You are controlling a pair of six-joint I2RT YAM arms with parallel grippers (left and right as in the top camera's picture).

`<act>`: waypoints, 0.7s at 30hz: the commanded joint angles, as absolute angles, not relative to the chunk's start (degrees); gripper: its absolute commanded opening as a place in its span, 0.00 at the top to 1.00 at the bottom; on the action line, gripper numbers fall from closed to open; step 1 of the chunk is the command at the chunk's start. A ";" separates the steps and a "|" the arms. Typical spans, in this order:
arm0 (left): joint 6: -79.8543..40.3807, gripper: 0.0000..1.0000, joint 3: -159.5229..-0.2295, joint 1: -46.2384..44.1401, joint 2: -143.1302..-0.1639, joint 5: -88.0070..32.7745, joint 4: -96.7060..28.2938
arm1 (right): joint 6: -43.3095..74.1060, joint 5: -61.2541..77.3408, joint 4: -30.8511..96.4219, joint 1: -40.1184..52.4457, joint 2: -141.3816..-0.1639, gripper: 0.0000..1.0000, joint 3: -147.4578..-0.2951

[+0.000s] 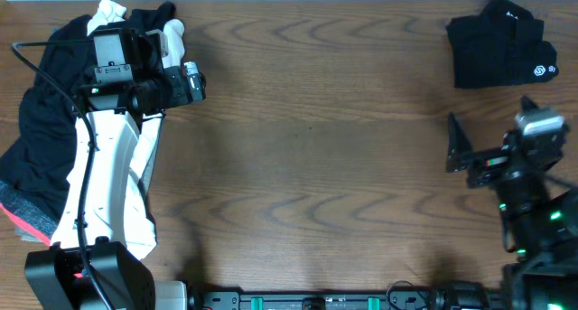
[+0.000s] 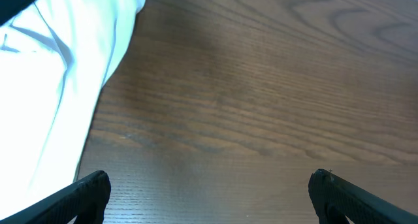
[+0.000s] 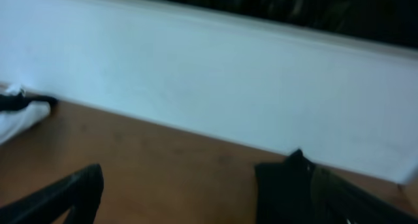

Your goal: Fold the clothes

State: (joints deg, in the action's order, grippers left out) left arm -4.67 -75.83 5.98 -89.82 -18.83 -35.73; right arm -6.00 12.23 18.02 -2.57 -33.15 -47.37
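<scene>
Lead: grippers?
Op: left gripper (image 2: 209, 199) is spread wide over bare table (image 2: 261, 87), holding nothing. Right gripper (image 1: 457, 147), at right edge of frame, is spread too and empty.
Lead: clothes?
Op: I see the unfolded pile (image 1: 36, 156) at left edge, black and white, with my left arm (image 1: 104, 183) lying across it. A white garment (image 2: 52, 87) fills the upper left of the left wrist view. The folded black shirt (image 1: 499, 43) is in the upper right.
</scene>
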 commanded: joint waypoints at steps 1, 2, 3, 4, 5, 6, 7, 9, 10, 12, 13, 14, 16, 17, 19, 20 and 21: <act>-5.17 0.02 -76.20 6.07 -90.24 -18.33 -35.70 | -1.50 11.42 11.09 -3.05 -29.21 0.01 -36.58; -5.17 0.02 -76.20 6.07 -90.24 -18.33 -35.70 | -0.14 11.44 6.81 -3.05 -27.73 0.01 -32.36; -5.17 0.02 -76.20 6.07 -90.24 -18.33 -35.70 | 0.54 11.62 3.60 -3.05 -26.55 0.01 -29.21; -5.17 0.02 -76.20 6.07 -90.24 -18.33 -35.70 | 0.62 12.14 -0.10 -3.05 -25.10 0.01 -25.65; -5.17 0.02 -76.20 6.07 -90.24 -18.33 -35.70 | 0.62 12.32 -3.09 -3.05 -23.77 0.01 -22.70; -5.17 0.02 -76.20 6.07 -90.24 -18.33 -35.70 | 0.64 12.34 -6.17 -3.03 -22.09 0.01 -19.44; -5.17 0.02 -76.20 6.07 -90.24 -18.33 -35.70 | 0.62 12.43 -8.80 -3.05 -20.34 0.01 -16.45; -5.17 0.02 -76.20 6.07 -90.24 -18.33 -35.70 | 0.62 12.38 -11.62 -3.05 -16.69 0.01 -11.51; -5.17 0.02 -76.20 6.07 -90.24 -18.33 -35.70 | 0.62 12.32 -11.79 -3.11 -15.05 0.01 -9.72; -5.17 0.02 -76.20 6.07 -90.24 -18.33 -35.70 | 0.62 12.25 -11.77 -3.42 -12.56 0.01 -7.22; -5.17 0.02 -76.20 6.07 -90.24 -18.33 -35.70 | 0.62 12.23 -11.75 -3.60 -10.98 0.01 -5.69; -5.17 0.02 -76.20 6.07 -90.24 -18.33 -35.73 | 0.62 12.23 -11.70 -3.73 -9.58 0.01 -4.25; -5.17 0.02 -76.20 6.07 -90.24 -18.33 -35.70 | 0.62 12.21 -10.68 -3.75 -8.12 0.01 -2.72; -5.17 0.02 -76.20 6.07 -90.24 -18.33 -35.70 | 0.60 12.21 -9.82 -3.81 -7.27 0.01 -1.74; -5.17 0.02 -76.20 6.07 -90.24 -18.33 -35.70 | 0.60 12.03 -7.25 -3.79 -5.76 0.01 -0.30; -5.17 0.02 -76.20 6.07 -90.24 -18.33 -35.70 | 0.60 12.01 -6.04 -3.77 -5.39 0.01 -0.32; -5.17 0.02 -76.20 6.07 -90.24 -18.33 -35.70 | 0.32 11.79 -4.45 -3.79 -4.89 0.01 -0.30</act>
